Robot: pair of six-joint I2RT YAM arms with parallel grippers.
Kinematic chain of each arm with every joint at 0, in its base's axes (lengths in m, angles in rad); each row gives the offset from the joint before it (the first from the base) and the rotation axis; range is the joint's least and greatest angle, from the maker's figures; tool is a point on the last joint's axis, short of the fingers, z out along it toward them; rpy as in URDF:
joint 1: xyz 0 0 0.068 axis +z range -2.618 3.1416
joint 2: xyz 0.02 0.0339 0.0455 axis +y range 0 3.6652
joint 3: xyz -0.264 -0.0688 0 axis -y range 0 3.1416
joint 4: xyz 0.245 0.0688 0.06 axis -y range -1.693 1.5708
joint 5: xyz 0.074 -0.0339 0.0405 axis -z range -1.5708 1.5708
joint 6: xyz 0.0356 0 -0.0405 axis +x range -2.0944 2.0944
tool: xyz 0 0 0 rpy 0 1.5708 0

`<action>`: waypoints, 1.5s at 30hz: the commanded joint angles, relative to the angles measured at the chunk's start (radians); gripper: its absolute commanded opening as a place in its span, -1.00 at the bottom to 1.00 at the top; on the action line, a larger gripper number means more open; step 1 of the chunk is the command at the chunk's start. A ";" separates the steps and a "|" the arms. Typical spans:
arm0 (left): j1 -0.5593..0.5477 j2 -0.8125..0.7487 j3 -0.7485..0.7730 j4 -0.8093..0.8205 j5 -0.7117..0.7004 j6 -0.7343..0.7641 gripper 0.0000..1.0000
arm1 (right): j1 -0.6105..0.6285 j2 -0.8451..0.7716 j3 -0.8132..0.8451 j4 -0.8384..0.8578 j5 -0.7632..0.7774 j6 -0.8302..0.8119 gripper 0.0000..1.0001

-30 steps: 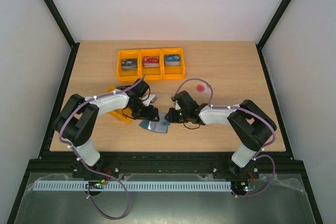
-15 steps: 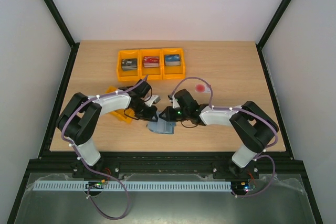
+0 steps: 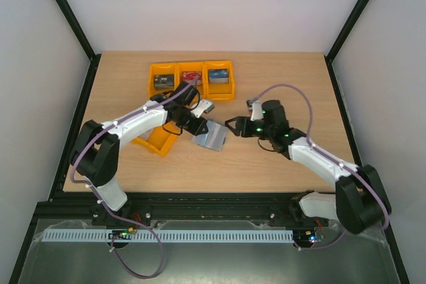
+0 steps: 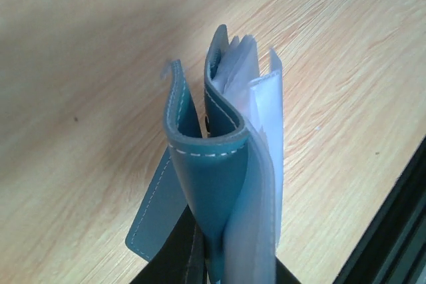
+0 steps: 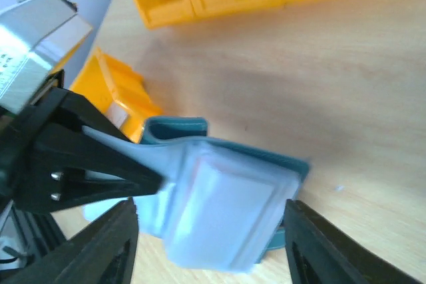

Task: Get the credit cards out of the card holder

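The teal card holder (image 3: 211,137) hangs off the table, pinched at one end by my left gripper (image 3: 195,129), which is shut on it. In the left wrist view the card holder (image 4: 213,164) stands folded open above my left gripper (image 4: 210,251), and the thin pale edges of its light blue pockets show. My right gripper (image 3: 231,125) is open just right of the holder, apart from it. In the right wrist view the holder's pale pocket (image 5: 223,211) lies between my right gripper's (image 5: 210,231) spread fingers (image 5: 100,251), not touching them.
A row of three orange bins (image 3: 191,80) with small boxes stands at the back of the table. A loose orange bin (image 3: 155,140) lies under the left arm, also seen as the orange bin (image 5: 113,91) in the right wrist view. The table's front edge (image 4: 393,217) is close.
My left gripper has shut on the card holder and lifted it back and to the right. The right gripper has let go, opened and drawn away to the right.
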 commanded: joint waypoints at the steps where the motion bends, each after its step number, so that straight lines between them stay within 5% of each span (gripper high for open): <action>1: -0.010 -0.096 0.132 -0.168 -0.011 0.159 -0.96 | -0.088 -0.177 -0.036 0.016 -0.071 -0.109 0.27; 7: -0.011 -0.195 0.340 -0.330 0.007 0.299 -0.96 | -0.155 -0.414 -0.057 0.134 -0.157 -0.197 0.66; 13: -0.012 -0.300 0.533 -0.447 0.024 0.413 -0.96 | -0.156 -0.476 0.058 0.075 -0.278 -0.352 0.99; 26: -0.012 -0.356 0.621 -0.367 0.164 0.312 -0.96 | -0.151 -0.339 0.214 0.169 -0.444 -0.229 0.98; 34: -0.012 -0.358 0.630 -0.365 0.185 0.307 -0.96 | -0.146 -0.325 0.217 0.166 -0.430 -0.218 0.38; 45: -0.016 -0.357 0.625 -0.361 0.185 0.309 -0.96 | -0.052 -0.269 0.253 0.201 -0.355 -0.199 0.40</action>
